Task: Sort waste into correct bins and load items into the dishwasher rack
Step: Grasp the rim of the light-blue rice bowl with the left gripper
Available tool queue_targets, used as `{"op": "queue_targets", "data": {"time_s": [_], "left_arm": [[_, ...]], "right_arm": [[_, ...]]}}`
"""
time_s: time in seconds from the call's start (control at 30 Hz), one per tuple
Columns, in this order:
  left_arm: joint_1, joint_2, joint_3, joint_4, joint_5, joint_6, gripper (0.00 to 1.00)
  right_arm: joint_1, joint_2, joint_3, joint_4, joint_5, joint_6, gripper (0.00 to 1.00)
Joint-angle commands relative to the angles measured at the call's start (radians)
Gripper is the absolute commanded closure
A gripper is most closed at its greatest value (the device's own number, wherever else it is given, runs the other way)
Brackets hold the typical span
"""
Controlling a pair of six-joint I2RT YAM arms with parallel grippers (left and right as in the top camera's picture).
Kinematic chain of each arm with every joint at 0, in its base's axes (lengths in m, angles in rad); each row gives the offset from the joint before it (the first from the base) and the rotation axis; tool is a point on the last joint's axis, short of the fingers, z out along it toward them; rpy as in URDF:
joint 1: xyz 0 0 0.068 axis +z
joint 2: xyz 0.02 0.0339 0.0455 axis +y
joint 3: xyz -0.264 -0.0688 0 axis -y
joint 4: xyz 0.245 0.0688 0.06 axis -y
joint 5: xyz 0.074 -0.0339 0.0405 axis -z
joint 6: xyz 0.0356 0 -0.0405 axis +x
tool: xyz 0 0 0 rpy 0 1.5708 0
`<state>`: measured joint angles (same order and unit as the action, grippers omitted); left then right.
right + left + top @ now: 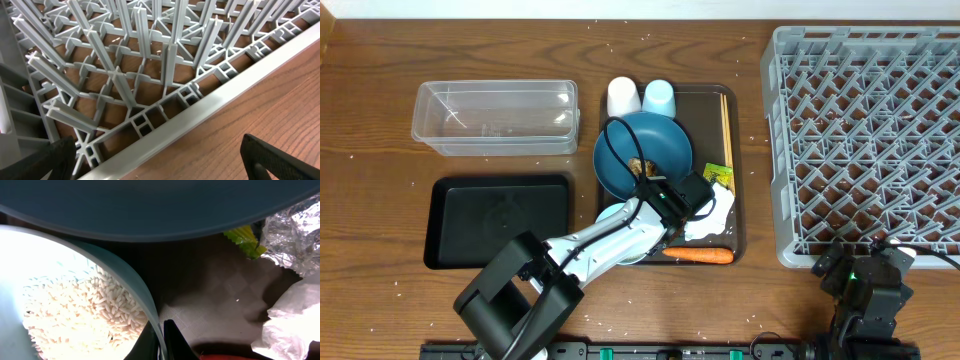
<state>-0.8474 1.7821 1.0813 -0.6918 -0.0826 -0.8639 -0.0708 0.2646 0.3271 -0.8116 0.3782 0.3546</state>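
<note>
My left gripper (672, 205) is shut on the rim of the white bowl with the pale-blue rim (145, 305), one finger inside and one outside (162, 340). The bowl holds loose white rice (85, 310) and sits on the brown serving tray, mostly hidden under my arm in the overhead view (612, 213). The dark-blue plate (642, 150) lies just behind it with a brown food lump (642, 166). Napkin (292, 320), foil ball (295, 232), green-yellow packet (245, 239) and carrot (698, 255) lie to the right. My right gripper (160, 165) is open at the front edge of the rack (870, 140).
The clear tub (495, 118) and the black tray (500, 220) stand left of the brown serving tray (735, 235). A white cup (623, 97), a light-blue cup (659, 97) and chopsticks (725, 125) are on the serving tray's far part.
</note>
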Motion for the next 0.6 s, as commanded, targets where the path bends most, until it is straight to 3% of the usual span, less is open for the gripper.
{"op": "queue_targets", "data": {"time_s": [0.0, 0.57], "left_arm": [[-0.001, -0.031, 0.005, -0.010, -0.004, -0.002, 0.94], [-0.001, -0.219, 0.004, -0.029, -0.009, -0.002, 0.94]], "right_arm": [[-0.006, -0.002, 0.011, -0.002, 0.010, -0.011, 0.01], [-0.006, -0.002, 0.011, -0.002, 0.010, -0.011, 0.01]]}}
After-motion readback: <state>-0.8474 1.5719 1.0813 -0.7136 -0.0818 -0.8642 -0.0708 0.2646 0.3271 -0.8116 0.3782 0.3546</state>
